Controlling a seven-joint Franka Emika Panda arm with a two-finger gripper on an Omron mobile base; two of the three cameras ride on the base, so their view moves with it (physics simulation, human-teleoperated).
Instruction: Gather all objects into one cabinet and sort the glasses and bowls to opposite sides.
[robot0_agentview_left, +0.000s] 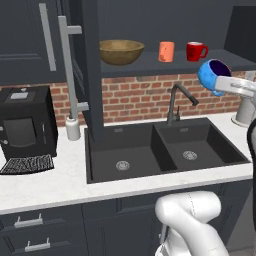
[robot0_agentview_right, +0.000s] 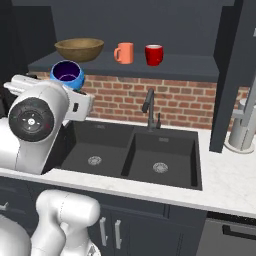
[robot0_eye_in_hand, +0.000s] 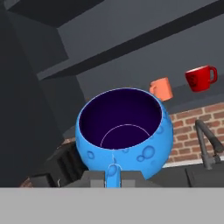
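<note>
A glossy blue mug (robot0_eye_in_hand: 124, 131) with a dark inside is pinched by its rim in my gripper (robot0_eye_in_hand: 113, 178), which is shut on it. It hangs tilted in the air over the sink's right side, just below the front of the cabinet shelf (robot0_agentview_left: 150, 65), as the blue mug (robot0_agentview_left: 214, 75) and gripper (robot0_agentview_left: 223, 84) show from the left, and the blue mug (robot0_agentview_right: 67, 73) from the right. On the shelf stand a wide wooden bowl (robot0_agentview_left: 121, 51) at the left, an orange cup (robot0_agentview_left: 166, 51) and a red mug (robot0_agentview_left: 196, 51) to its right.
The open cabinet door (robot0_agentview_left: 92, 75) with its silver bar handle (robot0_agentview_left: 67, 70) juts out left of the shelf. Below lie a dark double sink (robot0_agentview_left: 165, 147) and faucet (robot0_agentview_left: 176, 102). A black coffee machine (robot0_agentview_left: 25, 122) stands at the left, a paper-towel holder (robot0_agentview_right: 242, 130) at the right.
</note>
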